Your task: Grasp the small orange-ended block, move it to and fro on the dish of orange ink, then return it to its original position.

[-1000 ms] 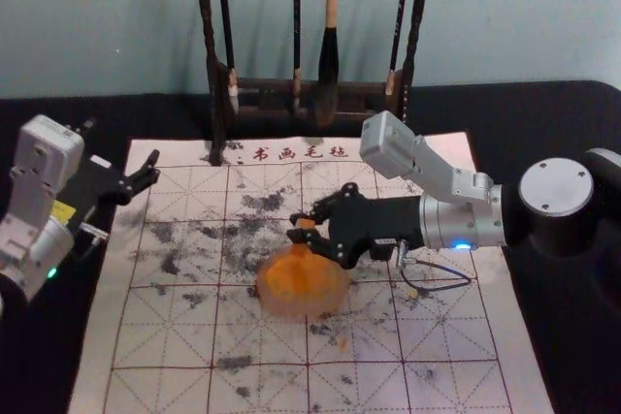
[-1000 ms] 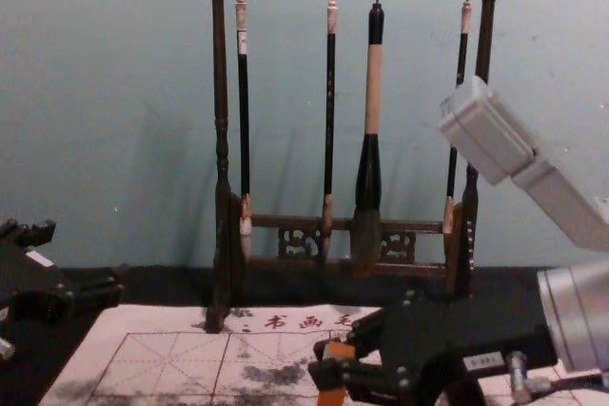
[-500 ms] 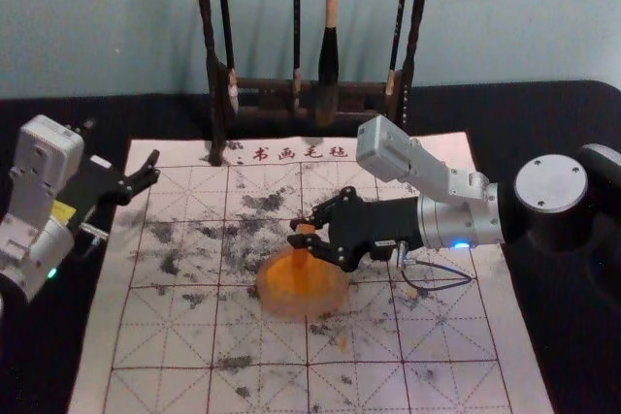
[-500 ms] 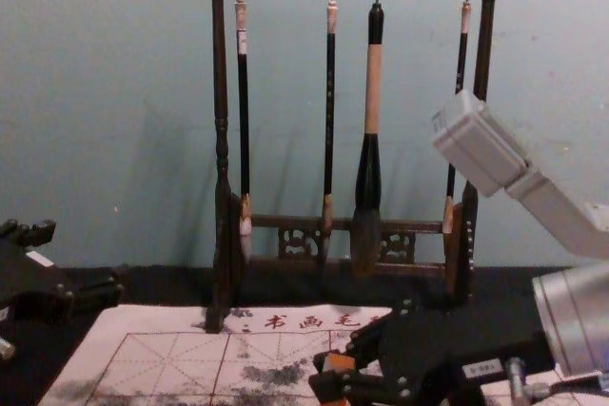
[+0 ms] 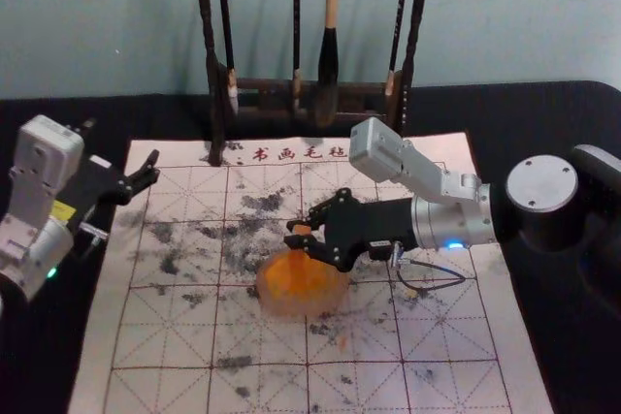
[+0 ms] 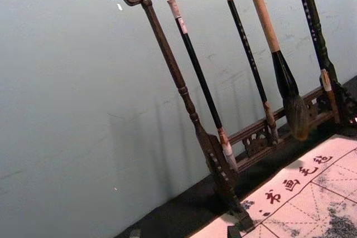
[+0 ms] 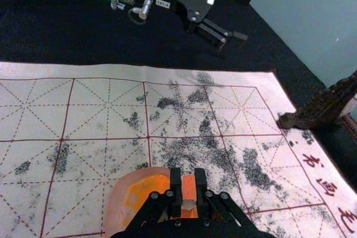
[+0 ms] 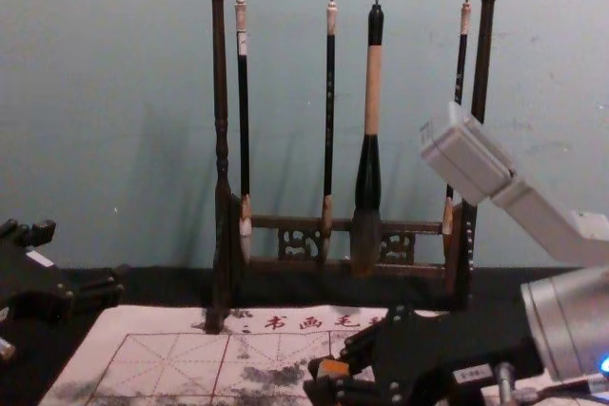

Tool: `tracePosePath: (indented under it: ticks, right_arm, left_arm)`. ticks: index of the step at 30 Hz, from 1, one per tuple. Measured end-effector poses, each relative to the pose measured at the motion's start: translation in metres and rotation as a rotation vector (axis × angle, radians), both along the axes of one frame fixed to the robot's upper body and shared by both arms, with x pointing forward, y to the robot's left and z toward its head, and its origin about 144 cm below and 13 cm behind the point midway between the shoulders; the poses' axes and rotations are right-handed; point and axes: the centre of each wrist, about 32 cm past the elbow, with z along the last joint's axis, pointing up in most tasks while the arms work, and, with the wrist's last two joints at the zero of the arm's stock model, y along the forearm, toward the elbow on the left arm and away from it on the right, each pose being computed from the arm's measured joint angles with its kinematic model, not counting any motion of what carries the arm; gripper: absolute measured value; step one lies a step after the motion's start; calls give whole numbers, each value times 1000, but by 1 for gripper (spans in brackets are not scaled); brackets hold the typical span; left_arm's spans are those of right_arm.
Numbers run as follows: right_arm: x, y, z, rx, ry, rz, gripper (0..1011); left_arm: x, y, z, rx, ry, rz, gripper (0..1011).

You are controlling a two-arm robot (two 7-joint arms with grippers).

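The block [image 7: 188, 187] is clamped between right fingers [image 5: 320, 250].

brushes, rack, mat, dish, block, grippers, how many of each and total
Brushes: 4
Rack: 1
Mat: 1
Dish: 1
Block: 1
Grippers: 2, right gripper at the block, left gripper off to the mat's left
Total: 10
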Motion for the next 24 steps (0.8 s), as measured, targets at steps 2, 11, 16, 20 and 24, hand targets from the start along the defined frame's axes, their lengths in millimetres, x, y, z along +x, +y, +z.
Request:
tracePosePath:
  ticks: [2,11,16,20,24]
  right_arm:
    - [0,0,0,-2,-2,0,140]
    - [-1,-4,2,-13,-12,-2,140]
    - [-3,-7,4,-17,-16,-2,140]
    - [-7,-9,5,-19,-19,2,140]
    - [-10,-12,6,-24,-21,9,140]
  left_arm:
    - [0,0,0,0,0,0,1001]
    - [0,0,0,0,0,0,1001]
    - [0,0,0,0,0,0,1001]
    - [0,0,0,0,0,0,1001]
    - [0,0,0,0,0,0,1001]
